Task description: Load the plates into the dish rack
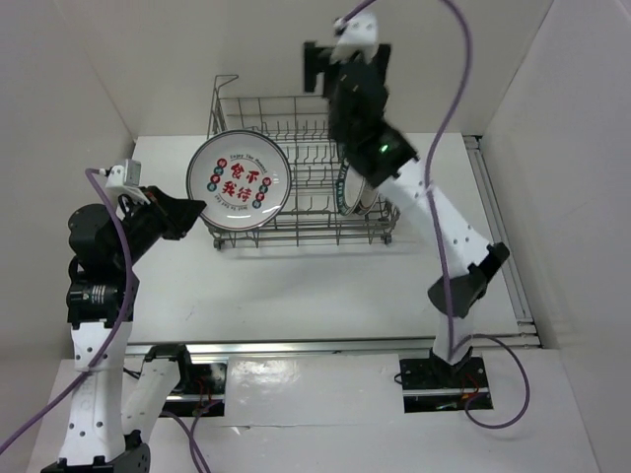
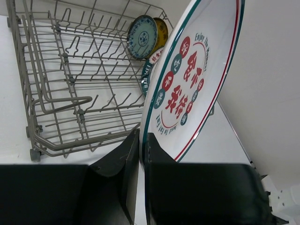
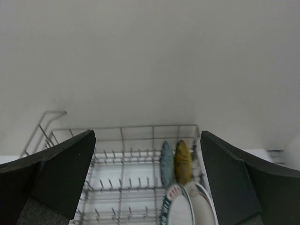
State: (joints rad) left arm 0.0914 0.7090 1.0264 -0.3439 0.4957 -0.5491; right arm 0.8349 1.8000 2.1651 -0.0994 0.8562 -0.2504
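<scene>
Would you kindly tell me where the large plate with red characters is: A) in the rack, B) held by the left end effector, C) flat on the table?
B: the left end effector pinches the large plate by its rim, not yet set in the dish rack.

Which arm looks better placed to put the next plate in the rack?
Left. The left gripper is shut on the large white plate, upright by the dish rack; the right gripper hangs open and empty above it.
</scene>
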